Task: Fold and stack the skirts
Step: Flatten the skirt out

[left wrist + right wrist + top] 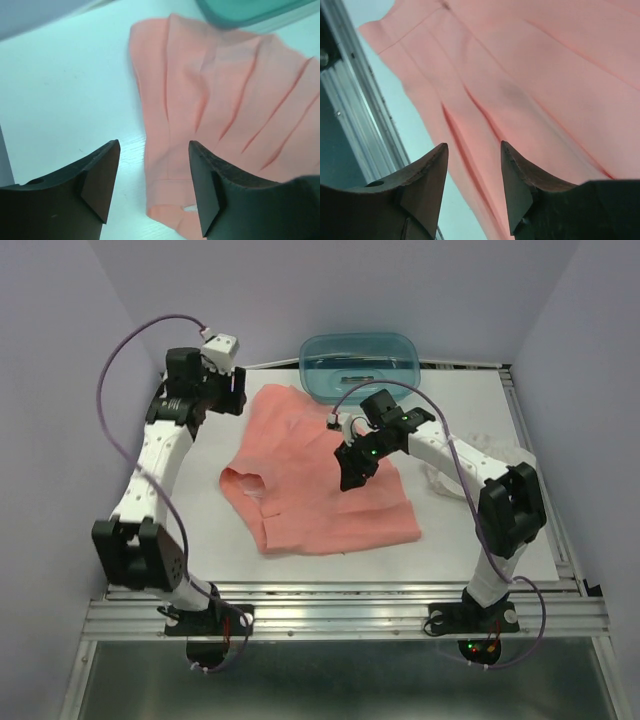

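Your right gripper (474, 150) hung released and empty over the salmon-pink skirt (310, 480) spread mid-desk (480, 390). Your left gripper (154, 150), also released, hovered at its 11 o'clock corner. A teal tub (360, 365) stood just beside it at 12 o'clock. The white skirt (445, 480) lay at 3 o'clock, partly behind your right arm.

Teal translucent tub (314, 370), at the far edge — white table (212, 540)
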Tool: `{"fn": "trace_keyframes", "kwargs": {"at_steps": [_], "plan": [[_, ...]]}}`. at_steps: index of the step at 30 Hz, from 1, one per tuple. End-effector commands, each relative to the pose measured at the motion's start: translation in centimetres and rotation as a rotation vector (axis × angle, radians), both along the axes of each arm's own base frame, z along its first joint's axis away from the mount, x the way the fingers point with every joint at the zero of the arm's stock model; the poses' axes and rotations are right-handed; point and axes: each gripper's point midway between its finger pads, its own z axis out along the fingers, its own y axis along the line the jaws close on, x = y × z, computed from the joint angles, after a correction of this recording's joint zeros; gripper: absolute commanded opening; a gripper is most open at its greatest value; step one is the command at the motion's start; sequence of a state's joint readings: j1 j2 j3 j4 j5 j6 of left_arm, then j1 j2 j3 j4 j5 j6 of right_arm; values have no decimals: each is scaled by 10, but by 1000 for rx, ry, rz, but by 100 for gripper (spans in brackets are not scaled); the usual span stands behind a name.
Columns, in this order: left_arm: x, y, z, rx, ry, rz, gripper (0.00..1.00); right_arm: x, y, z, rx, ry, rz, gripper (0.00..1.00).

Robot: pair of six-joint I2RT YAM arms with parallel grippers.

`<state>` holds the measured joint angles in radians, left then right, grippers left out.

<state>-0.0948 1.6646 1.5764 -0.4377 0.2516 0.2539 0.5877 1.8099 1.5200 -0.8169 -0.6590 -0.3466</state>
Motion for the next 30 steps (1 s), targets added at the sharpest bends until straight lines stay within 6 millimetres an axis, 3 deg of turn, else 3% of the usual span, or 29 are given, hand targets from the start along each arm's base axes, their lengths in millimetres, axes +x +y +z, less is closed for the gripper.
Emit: {"fn": "trace_keyframes", "kwargs": {"at_steps": [1,3,4,7,9,13,17,20,21,23,24,27,28,30], "plan": [[-50,-27,12,-195,-49,-2,73,39,-10,5,-42,-86,-154,53],[-68,-32,8,-247,-30,-2,75,46,-15,1,-65,-90,-185,55],[-77,-33,-10,-275,29,30,75,47,-15,1,-66,-91,-187,55],[-91,-33,-32,-318,113,91,78,55,-19,4,-71,-115,-217,57],[-92,-25,-41,-315,133,168,78,58,-21,7,-78,-134,-230,60],[-103,-17,-73,-347,221,307,70,53,-22,8,-69,-138,-220,64],[-97,-6,-78,-357,180,381,67,40,-19,2,-27,-106,-182,61],[-95,2,-86,-374,219,410,67,18,7,10,30,-139,-105,59],[-97,3,-90,-387,240,419,67,9,26,14,53,-229,-60,59],[-100,7,-92,-413,263,427,68,3,45,12,28,-357,-31,59],[-100,15,-93,-416,267,448,68,-16,71,15,51,-414,37,59],[-105,34,-96,-427,297,483,69,-35,103,4,41,-497,112,62],[-105,37,-95,-407,296,465,71,-54,117,3,50,-513,170,63],[-113,42,-95,-371,316,461,72,-65,131,-10,28,-553,212,67]]}}
